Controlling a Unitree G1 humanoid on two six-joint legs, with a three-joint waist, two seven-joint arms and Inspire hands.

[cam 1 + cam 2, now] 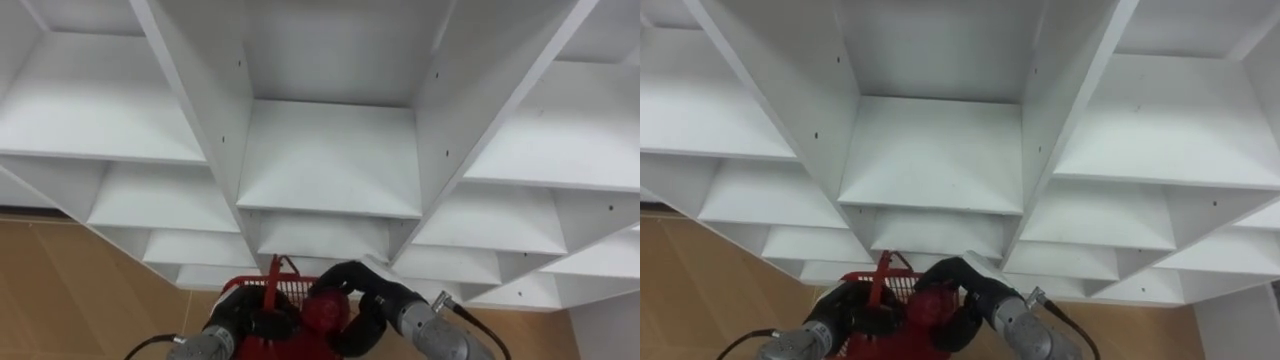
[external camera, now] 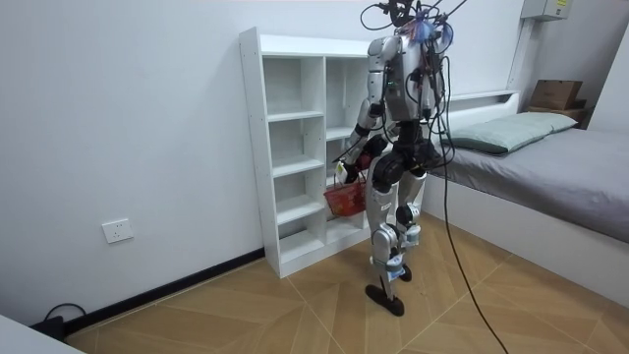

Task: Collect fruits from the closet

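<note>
Two hands meet at my red mesh basket (image 1: 262,288), left eye view: left hand (image 1: 248,322) clenched on it for steadiness, right hand (image 1: 355,285) wrapped round a round red fruit (image 1: 325,312) just above, ready for dropping. Room view: basket beside white shelved closet (image 2: 295,147).

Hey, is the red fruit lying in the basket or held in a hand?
Held: the right hand is curled round the red fruit, over the red basket.
</note>
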